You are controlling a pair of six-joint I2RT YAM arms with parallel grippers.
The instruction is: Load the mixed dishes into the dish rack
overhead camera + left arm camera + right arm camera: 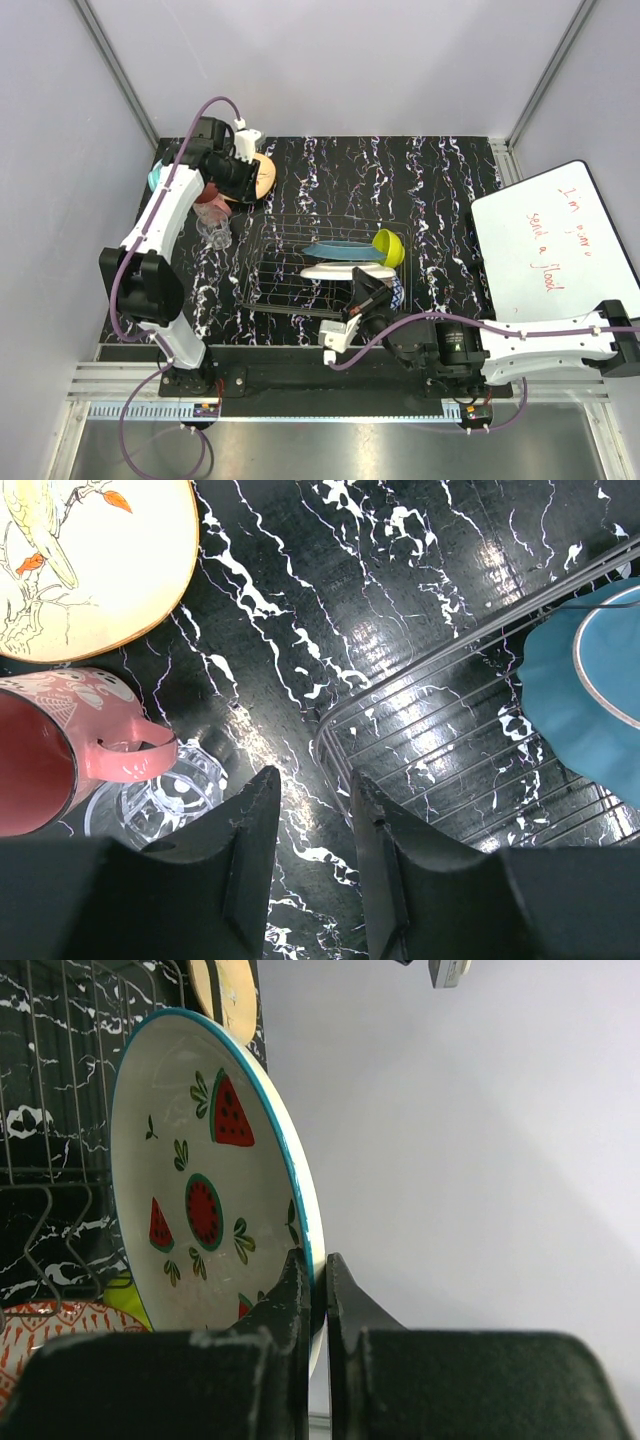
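While pinching white watermelon-print plate by rim in right fingers, left fingers spread, risks pivoting it against dish rack.

Light was bright and even, falling from overhead. The glossy black marbled tabletop threw back soft white glare patches in the left wrist view. The white watermelon-print plate showed crisp and evenly lit. The top view was sharp, its shadows faint.

Left arm reaching upper left, fingers parted; right arm across lower right, fingers clamped on white watermelon-print plate.
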